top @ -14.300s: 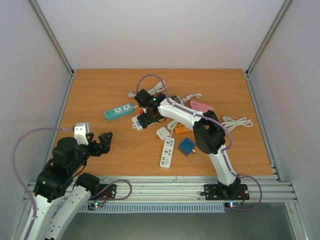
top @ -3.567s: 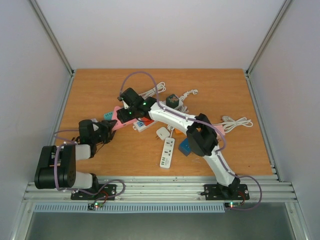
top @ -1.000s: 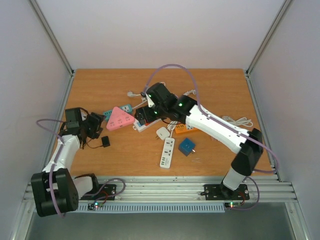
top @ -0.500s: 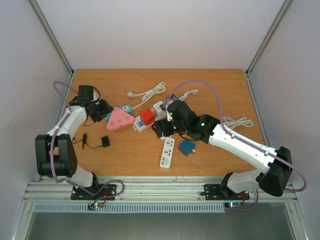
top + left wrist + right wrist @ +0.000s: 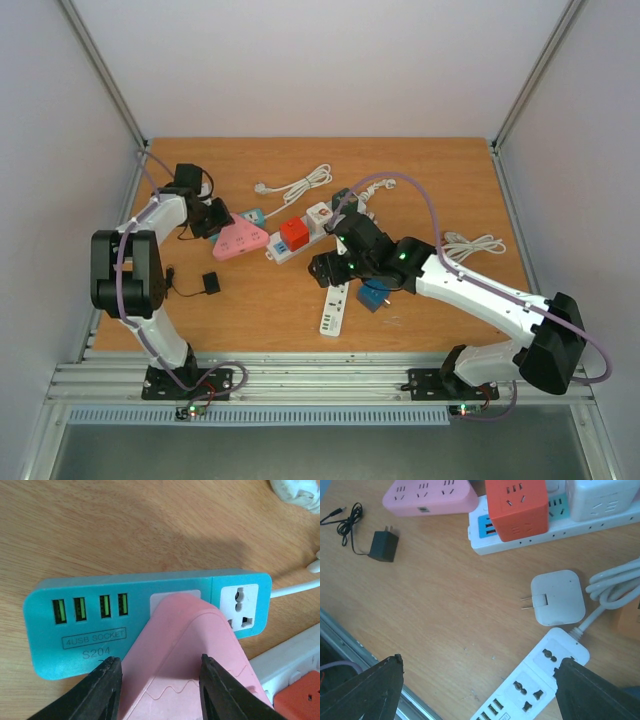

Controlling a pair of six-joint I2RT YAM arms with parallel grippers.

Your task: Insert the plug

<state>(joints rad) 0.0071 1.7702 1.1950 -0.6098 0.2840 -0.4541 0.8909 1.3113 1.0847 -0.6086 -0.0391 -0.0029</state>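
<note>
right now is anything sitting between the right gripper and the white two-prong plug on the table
Nothing visible does. The right gripper is open, and the white two-prong plug lies uncovered on the table just ahead of its fingers. The white power strip lies close beside the plug but not over it.

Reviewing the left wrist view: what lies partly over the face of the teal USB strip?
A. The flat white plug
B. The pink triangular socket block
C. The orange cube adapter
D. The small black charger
B: in the left wrist view the pink triangular socket block overlaps the teal USB strip, its corner covering the patch between the USB ports and the universal socket.
</note>
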